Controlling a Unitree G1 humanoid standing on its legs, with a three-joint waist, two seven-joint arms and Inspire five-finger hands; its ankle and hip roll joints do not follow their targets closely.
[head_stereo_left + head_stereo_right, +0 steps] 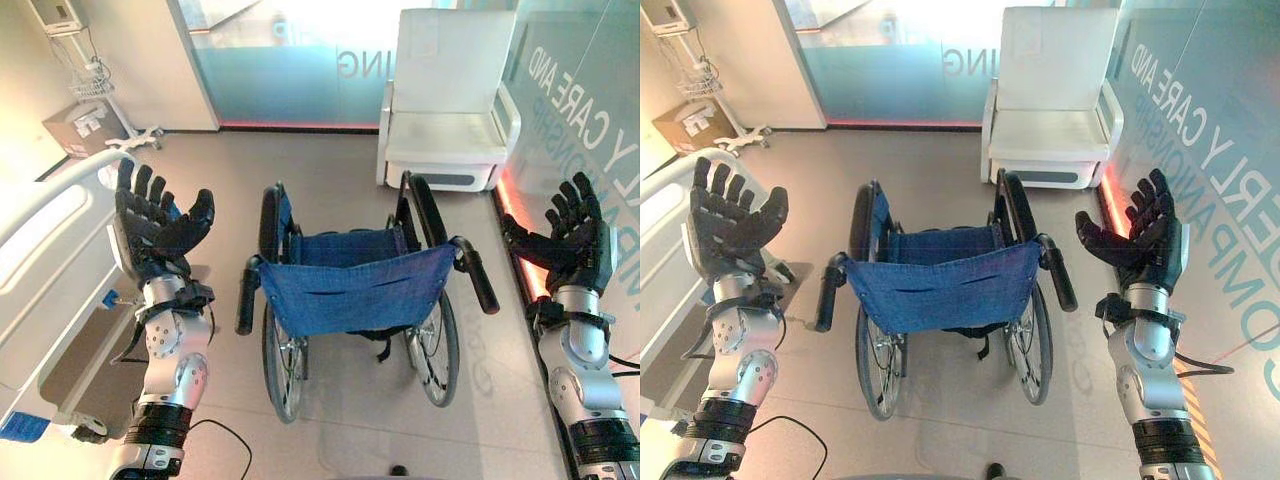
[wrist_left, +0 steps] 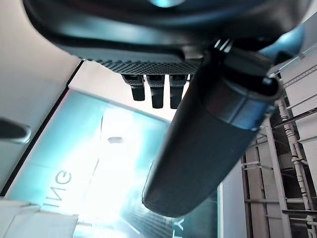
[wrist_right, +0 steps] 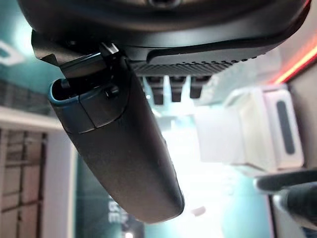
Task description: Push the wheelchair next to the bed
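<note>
While both hands hover spread, the wheelchair stands on grey floor apart from the bed

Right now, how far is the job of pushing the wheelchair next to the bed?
Nothing looks done yet. The wheelchair stands in the middle of the floor, apart from the bed on the robot's left. In hand: the left hand and right hand are raised, fingers straight, beside the push handles but touching neither. Left: grasp both handles and push the wheelchair to the bed.
</note>
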